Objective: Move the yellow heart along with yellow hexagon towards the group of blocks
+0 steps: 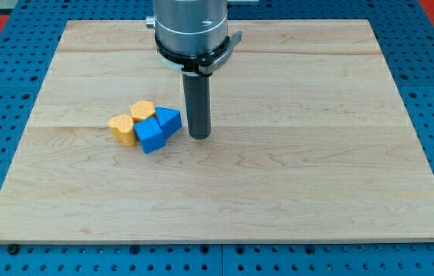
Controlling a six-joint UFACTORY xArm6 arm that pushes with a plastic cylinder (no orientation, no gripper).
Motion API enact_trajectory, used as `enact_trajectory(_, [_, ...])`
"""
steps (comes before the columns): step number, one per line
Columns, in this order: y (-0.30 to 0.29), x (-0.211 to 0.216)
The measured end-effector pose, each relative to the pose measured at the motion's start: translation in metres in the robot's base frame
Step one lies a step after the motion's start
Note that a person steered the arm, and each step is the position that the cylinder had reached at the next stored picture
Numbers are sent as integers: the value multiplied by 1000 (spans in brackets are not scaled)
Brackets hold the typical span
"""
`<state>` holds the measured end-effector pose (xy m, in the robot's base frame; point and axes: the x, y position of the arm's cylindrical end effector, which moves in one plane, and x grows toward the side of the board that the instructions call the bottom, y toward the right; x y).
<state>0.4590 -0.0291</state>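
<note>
Blue cube (150, 136) touches the yellow heart (123, 129), yellow hexagon (143, 110) and blue triangular block (169, 120); my tip (199, 136) stands just right; no hand shows.

Bright, even overhead light; soft short shadows, sharp focus, no glare.

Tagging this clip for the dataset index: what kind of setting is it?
Most likely a robotics lab tabletop rig. A pale wooden board lies on a blue perforated mounting surface; my tip stands just to the view's right of a cluster of small blocks, yellow hexagon, yellow heart and two blue ones.
</note>
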Motion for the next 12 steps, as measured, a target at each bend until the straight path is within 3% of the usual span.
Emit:
enact_trajectory(3, [4,1])
enact_trajectory(4, [15,43])
enact_trajectory(5, [-19,71])
enact_trajectory(6, [-96,70])
enact_trajectory(7, [-140,36])
enact_trajectory(8, [-135,5])
enact_trajectory(12, [-83,-52])
